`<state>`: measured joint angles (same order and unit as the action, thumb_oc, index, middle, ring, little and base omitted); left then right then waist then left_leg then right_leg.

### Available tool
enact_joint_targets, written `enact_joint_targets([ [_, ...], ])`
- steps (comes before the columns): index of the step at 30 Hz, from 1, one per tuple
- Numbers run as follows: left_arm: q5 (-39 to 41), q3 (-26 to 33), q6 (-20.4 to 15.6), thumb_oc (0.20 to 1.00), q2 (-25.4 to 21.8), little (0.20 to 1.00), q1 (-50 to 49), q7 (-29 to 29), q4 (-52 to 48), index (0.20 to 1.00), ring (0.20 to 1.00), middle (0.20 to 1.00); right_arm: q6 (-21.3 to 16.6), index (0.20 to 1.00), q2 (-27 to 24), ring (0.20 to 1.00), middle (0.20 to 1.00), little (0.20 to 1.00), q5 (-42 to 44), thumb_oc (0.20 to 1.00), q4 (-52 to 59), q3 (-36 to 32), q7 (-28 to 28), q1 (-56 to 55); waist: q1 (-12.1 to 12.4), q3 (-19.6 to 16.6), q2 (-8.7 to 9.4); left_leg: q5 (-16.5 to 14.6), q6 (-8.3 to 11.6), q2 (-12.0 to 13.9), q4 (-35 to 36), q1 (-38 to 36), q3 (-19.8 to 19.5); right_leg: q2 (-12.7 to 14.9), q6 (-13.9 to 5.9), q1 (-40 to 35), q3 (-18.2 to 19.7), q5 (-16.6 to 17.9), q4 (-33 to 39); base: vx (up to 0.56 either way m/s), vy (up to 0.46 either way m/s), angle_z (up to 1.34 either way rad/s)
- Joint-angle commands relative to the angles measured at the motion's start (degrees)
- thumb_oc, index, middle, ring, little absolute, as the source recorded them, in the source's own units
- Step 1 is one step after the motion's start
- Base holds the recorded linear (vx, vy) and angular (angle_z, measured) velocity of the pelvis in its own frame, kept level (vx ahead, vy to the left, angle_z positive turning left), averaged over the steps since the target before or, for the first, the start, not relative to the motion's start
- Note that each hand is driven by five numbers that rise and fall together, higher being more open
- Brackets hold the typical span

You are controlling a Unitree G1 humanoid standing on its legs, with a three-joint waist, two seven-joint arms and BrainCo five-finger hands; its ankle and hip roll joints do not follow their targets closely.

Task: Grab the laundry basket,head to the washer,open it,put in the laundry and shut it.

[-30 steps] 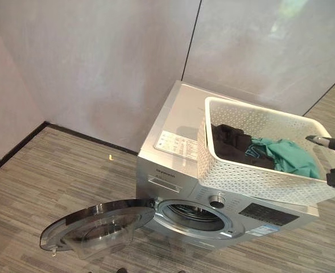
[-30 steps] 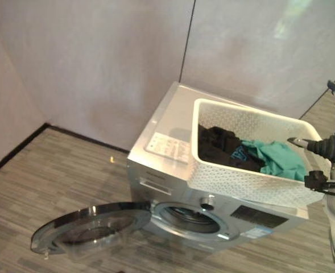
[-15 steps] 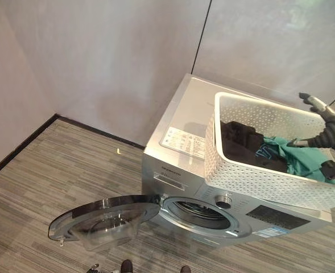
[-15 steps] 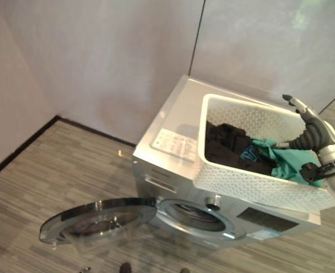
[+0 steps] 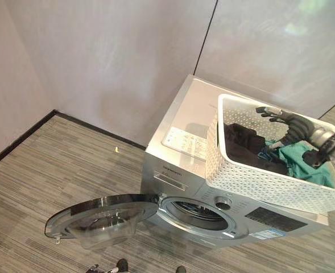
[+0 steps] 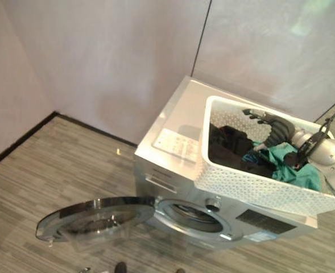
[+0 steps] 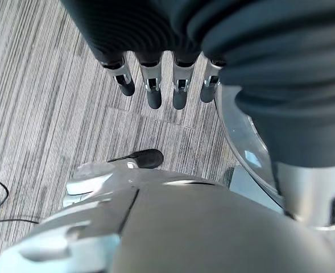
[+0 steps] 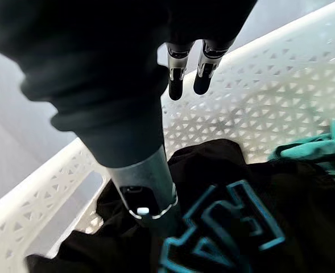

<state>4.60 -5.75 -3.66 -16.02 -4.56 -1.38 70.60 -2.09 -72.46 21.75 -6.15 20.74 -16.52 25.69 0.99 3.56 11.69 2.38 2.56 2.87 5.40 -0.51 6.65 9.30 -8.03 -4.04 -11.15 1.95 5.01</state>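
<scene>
Far left, low by the floor: washer door [image 5: 102, 215] swung flat open, glass bowl facing front, hinged at the drum opening [image 5: 197, 211] just to its right. Drum mouth clear and facing forward.

Left hand [image 7: 156, 85] hanging down over the striped floor, fingers straight and relaxed, holding nothing; edge of the open door close beside it in the wrist view. Idle, and nearer the door than the clothes.

Further right, on top of the washer [image 5: 184, 122]: white perforated laundry basket [image 5: 252, 182], long axis running left to right along the lid, overhanging the control panel. Inside, black garment with teal lettering [image 8: 224, 227] toward the left end, teal garment [image 5: 304, 168] toward the right.

Right hand [image 5: 281, 119] reaching in over the basket's right end, fingers straight and open, gripping nothing yet. Black garment directly below and slightly nearer than the fingertips, apart from them. Judged next move: lower and close on that black piece, then carry it down and leftward to the drum opening below the basket's front wall.
</scene>
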Motion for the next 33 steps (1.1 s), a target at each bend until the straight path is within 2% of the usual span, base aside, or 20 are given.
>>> enact_joint_targets([
  [1,0.67,-3.55,-1.04,1.000,1.66,1.000,1.15,1.04,3.03,1.000,1.000,1.000,-0.32,1.000,-5.57,1.000,1.000,1.000,1.36,1.000,-0.91,4.70,-0.70,7.92,3.79,0.06,-0.44,-2.65,1.98,4.10,-0.40,-0.48,0.85,0.58,-1.64,0.05,-4.00,-1.44,-2.11,0.00,0.000,0.00],
  [5,1.04,-3.19,-1.30,1.000,0.58,1.000,1.43,1.34,2.81,1.000,1.000,1.000,-0.30,1.000,-8.14,1.000,1.000,1.000,-0.66,1.000,0.26,12.27,-3.58,11.10,4.76,1.96,1.10,-2.02,2.45,4.54,-0.40,0.57,-0.34,0.08,-1.34,0.28,-5.52,-2.02,-2.63,-0.04,-0.058,0.16],
  [9,0.99,-3.04,-1.41,1.000,0.02,1.000,2.05,1.57,2.01,1.000,1.000,1.000,0.08,1.000,-8.79,1.000,1.000,1.000,-4.86,1.000,2.06,20.42,-7.63,15.02,5.53,3.75,1.38,-1.24,2.85,4.88,-0.40,1.84,-1.36,-0.24,-0.98,0.58,-7.08,-2.42,-3.01,-0.03,-0.044,0.09],
  [11,1.13,-3.06,-1.51,1.000,0.13,1.000,2.07,1.83,1.42,1.000,1.000,1.000,0.20,1.000,-9.32,1.000,1.000,1.000,-7.33,1.000,2.86,22.36,-9.52,14.62,5.76,4.22,1.09,-0.92,3.01,5.04,-0.40,2.47,-1.77,-0.37,-0.94,0.66,-7.59,-2.42,-2.71,-0.02,-0.028,0.23],
  [17,2.24,-3.39,-1.78,1.000,-0.12,1.000,3.13,2.43,-0.14,1.000,1.000,1.000,0.11,1.000,-9.82,1.000,1.000,1.000,-12.68,1.000,4.09,25.93,-12.08,16.23,6.02,5.74,0.03,-0.03,3.38,5.31,-0.40,4.22,-2.75,-0.62,-0.72,1.45,-8.43,-2.41,-2.23,-0.04,-0.026,0.08],
  [19,1.96,-3.52,-1.69,1.000,-0.40,1.000,3.25,2.79,-0.74,1.000,1.000,1.000,0.18,1.000,-11.21,1.000,1.000,1.000,-16.44,1.000,5.97,27.55,-14.88,16.40,5.92,5.99,-0.74,0.39,3.51,5.41,-0.40,4.88,-3.22,-0.73,-0.57,1.75,-8.83,-2.51,-2.12,-0.01,-0.018,0.09],
  [22,1.80,-3.76,-1.53,1.000,-0.12,1.000,3.12,3.22,-0.75,1.000,1.000,1.000,-0.02,1.000,-11.09,1.000,1.000,1.000,-18.22,1.000,5.92,27.78,-15.98,15.57,5.74,5.88,-1.26,0.47,3.50,5.44,-0.40,5.07,-3.53,-0.80,-0.46,1.67,-9.06,-2.61,-2.06,0.00,-0.002,0.02],
  [25,1.50,-4.19,-1.30,1.000,0.47,1.000,3.00,3.71,-0.66,1.000,1.000,1.000,0.08,1.000,-10.26,1.000,1.000,1.000,-19.39,1.000,5.36,25.14,-16.47,12.74,5.13,5.54,-2.21,0.62,3.50,5.51,-0.40,5.25,-3.86,-0.90,-0.31,1.59,-9.31,-2.79,-1.97,0.00,0.000,0.00],
  [26,1.13,-4.68,-1.20,1.000,1.09,1.000,2.97,3.90,-0.56,1.000,1.000,1.000,0.54,0.413,-9.11,0.413,0.413,0.413,-19.46,0.413,4.28,21.80,-15.69,9.51,4.70,5.26,-2.77,0.63,3.50,5.45,-0.40,5.36,-3.98,-0.97,-0.20,1.51,-9.44,-2.86,-1.85,0.00,-0.007,0.05],
  [27,1.14,-4.93,-1.20,1.000,0.87,1.000,3.03,3.90,-0.57,1.000,1.000,1.000,0.52,0.200,-9.12,0.200,0.200,0.200,-19.58,0.200,4.46,20.51,-15.71,8.19,4.95,5.29,-2.60,0.64,3.50,5.44,-0.40,5.39,-4.03,-0.97,-0.20,1.50,-9.49,-2.85,-1.83,0.00,-0.004,0.06],
  [29,1.44,-5.03,-0.90,1.000,1.60,1.000,3.07,3.66,-0.03,1.000,1.000,1.000,0.83,0.200,-6.72,0.200,0.200,0.200,-19.93,0.200,2.81,15.28,-13.28,4.98,4.24,4.73,-3.36,0.55,3.43,5.28,-0.40,5.29,-3.96,-1.00,-0.18,1.42,-9.32,-2.73,-1.59,0.00,0.007,0.07],
  [33,1.42,-4.86,-0.76,1.000,1.94,1.000,3.09,3.25,0.95,1.000,1.000,1.000,0.57,0.200,-4.89,0.200,0.200,0.200,-19.92,0.200,2.42,9.41,-11.21,1.57,3.92,3.86,-3.72,0.32,3.32,5.13,-0.40,5.04,-3.75,-0.92,-0.21,1.33,-9.03,-2.56,-1.27,0.00,0.003,0.02],
])
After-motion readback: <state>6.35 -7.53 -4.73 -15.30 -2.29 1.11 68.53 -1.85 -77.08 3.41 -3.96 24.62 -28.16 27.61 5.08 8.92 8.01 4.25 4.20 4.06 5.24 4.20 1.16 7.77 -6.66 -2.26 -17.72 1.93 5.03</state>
